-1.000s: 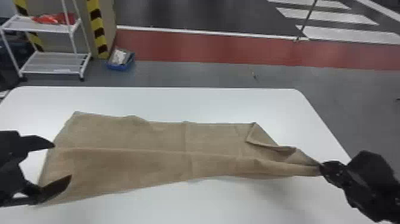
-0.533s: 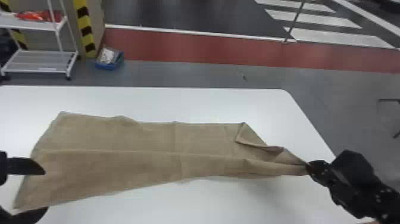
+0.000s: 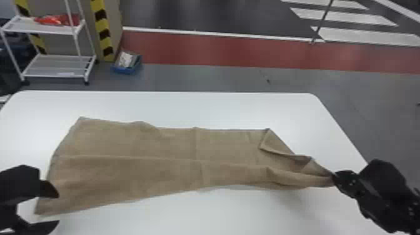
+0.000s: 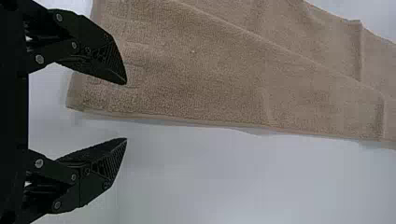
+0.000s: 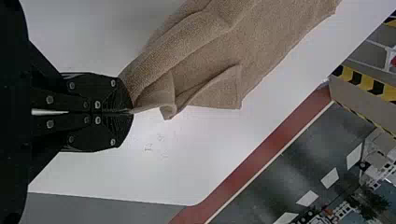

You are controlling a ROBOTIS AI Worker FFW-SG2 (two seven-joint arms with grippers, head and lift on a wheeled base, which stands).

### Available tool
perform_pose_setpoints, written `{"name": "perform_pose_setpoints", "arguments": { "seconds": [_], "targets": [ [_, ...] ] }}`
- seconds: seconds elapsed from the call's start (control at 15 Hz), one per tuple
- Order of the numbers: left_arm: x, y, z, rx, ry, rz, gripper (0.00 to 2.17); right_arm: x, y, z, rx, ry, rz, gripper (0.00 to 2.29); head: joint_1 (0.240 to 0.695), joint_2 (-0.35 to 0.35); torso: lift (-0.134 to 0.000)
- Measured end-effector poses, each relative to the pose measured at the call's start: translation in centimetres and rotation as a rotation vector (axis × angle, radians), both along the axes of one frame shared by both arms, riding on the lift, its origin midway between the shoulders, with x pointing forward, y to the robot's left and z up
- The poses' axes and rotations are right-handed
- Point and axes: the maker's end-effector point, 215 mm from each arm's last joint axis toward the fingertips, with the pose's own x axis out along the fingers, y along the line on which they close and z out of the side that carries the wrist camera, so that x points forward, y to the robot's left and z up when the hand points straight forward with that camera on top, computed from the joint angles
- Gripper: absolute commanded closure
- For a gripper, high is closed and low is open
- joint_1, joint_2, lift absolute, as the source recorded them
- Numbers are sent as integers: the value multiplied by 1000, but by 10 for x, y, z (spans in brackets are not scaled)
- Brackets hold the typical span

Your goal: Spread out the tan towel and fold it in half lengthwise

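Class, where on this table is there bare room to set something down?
The tabletop is bare beyond the tan towel and in front of it, between left hand and right hand. It is crowded at the towel's ends, by both hands.

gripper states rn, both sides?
Left gripper: open, holding nothing, near the towel's left end.
Right gripper: shut on the towel's right end.

1. Taking the towel [image 3: 175,168] as the clock's centre, 12 farthest from the robot, bare table [image 3: 218,109] leaves passage from 11 to 1.
2. Toward 6, open tabletop lies between the grippers.
3. Around 3, the right gripper [image 3: 333,177], closed on the towel, blocks the way.
4. At 8, the left gripper [image 3: 58,206] obstructs, a gap between its fingers.
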Motion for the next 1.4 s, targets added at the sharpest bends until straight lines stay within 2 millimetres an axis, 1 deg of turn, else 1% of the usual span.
{"name": "perform_pose_setpoints", "arguments": {
  "seconds": [0.13, 0.2, 0.27, 0.33, 0.47, 0.53, 0.6, 0.67, 0.73, 0.8, 0.87, 1.07, 1.2, 1.33, 1.4],
  "targets": [
    [1, 3, -6, 21, 5, -4, 539, -1, -1, -1, 1, 1, -2, 1332, 695, -140, -128],
    [2, 5, -7, 28, 3, -3, 610, -1, -2, -1, 1, 2, -4, 1332, 695, -139, -128],
    [4, 8, -7, 34, 1, 2, 880, -2, -3, -1, 1, 2, -5, 1332, 695, -137, -128],
    [6, 11, -8, 40, -1, 7, 961, -2, -3, -1, 1, 2, -5, 1332, 695, -129, -128],
    [10, 19, -10, 54, -7, 21, 964, -3, -3, 0, 0, 1, -4, 1332, 695, -119, -128],
    [10, 23, -11, 61, -7, 26, 1180, -3, -2, 1, 0, 0, -4, 1332, 695, -113, -128],
    [11, 27, -12, 74, -5, 31, 1646, -2, -2, 2, 0, -2, -3, 1332, 695, -108, -128],
    [12, 32, -14, 88, -9, 38, 1713, -2, -1, 3, 0, -5, -1, 1332, 695, -101, -128],
    [13, 35, -14, 94, -16, 45, 1713, -1, -1, 4, 2, -7, -1, 1332, 695, -94, -128],
    [17, 37, -9, 93, -30, 54, 1713, 0, 0, 6, 12, -14, -5, 1332, 695, -89, -128],
    [21, 38, 1, 81, -47, 60, 1713, 1, 0, 9, 35, -24, -16, 1332, 695, -82, -128],
    [45, 33, 60, -5, -140, 76, 1713, 12, -9, 25, 193, -60, -137, 1332, 695, -92, -128],
    [66, 22, 99, -68, -208, 92, 1713, 21, -9, 30, 329, -67, -227, 1332, 695, -107, -128],
    [87, 12, 124, -112, -259, 106, 1713, 34, -6, 35, 373, -83, -262, 1332, 695, -110, -128],
    [99, 8, 132, -132, -275, 120, 1713, 43, -5, 35, 394, -90, -280, 1332, 695, -113, -128]
  ]
}}
